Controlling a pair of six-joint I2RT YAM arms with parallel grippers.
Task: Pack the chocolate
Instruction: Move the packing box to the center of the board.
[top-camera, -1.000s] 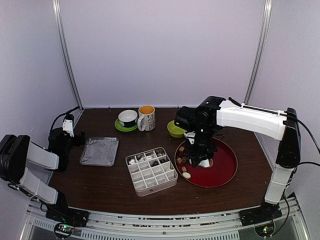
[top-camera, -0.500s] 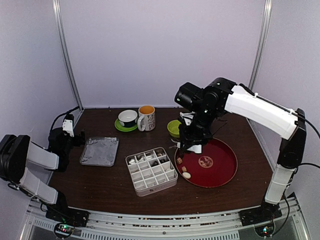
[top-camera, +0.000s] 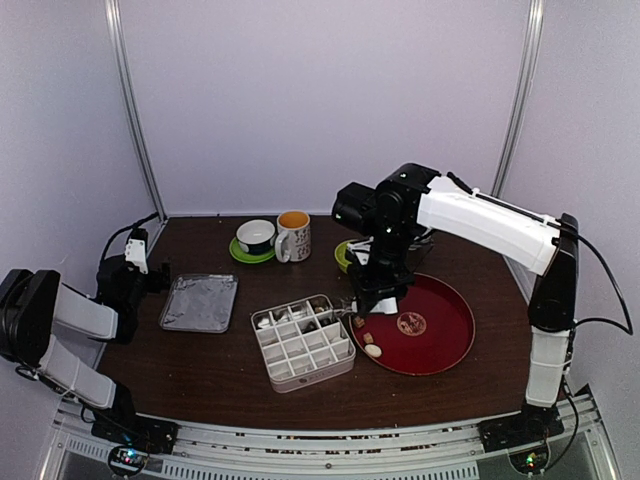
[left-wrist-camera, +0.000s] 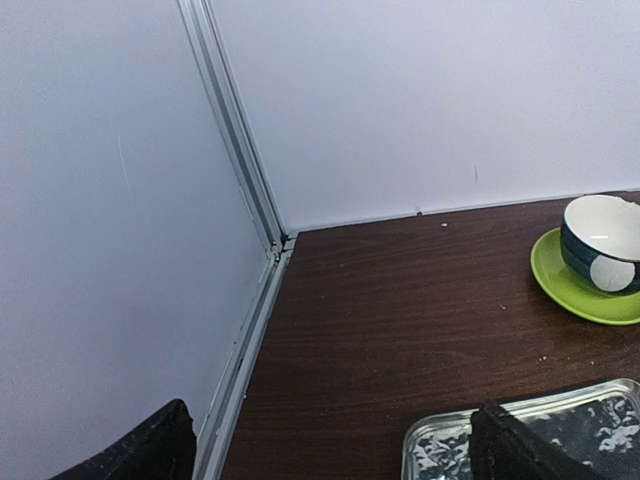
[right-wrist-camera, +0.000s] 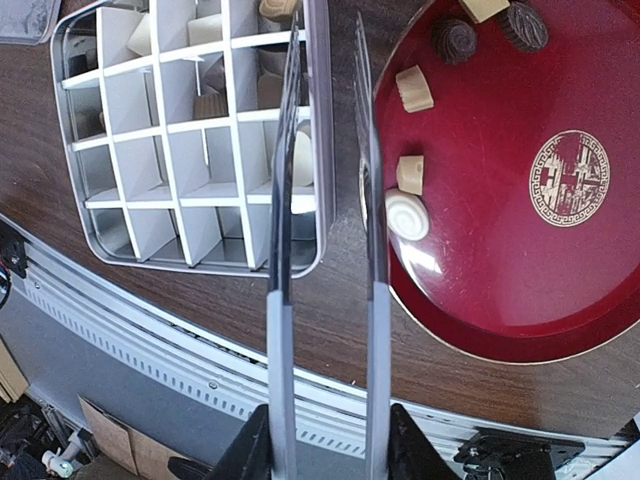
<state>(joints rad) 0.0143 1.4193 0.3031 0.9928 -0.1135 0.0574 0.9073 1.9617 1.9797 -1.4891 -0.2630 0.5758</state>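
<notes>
Small cream, white and dark chocolate pieces (right-wrist-camera: 409, 173) lie on the round red tray (right-wrist-camera: 480, 270), just right of the parted blades of the metal tongs (right-wrist-camera: 377, 340). Others sit in the white divided box (right-wrist-camera: 130, 165) to the left. The right gripper (right-wrist-camera: 325, 452) clamps the tongs' handles. The left gripper (left-wrist-camera: 330, 440) gapes empty by the crinkled foil tray (left-wrist-camera: 590, 430).

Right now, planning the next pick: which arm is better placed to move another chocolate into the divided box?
Right. The right end effector holds the metal tongs above the edge of the divided box, beside the red tray of chocolates. The left end effector is open, far off by the foil tray.
</notes>
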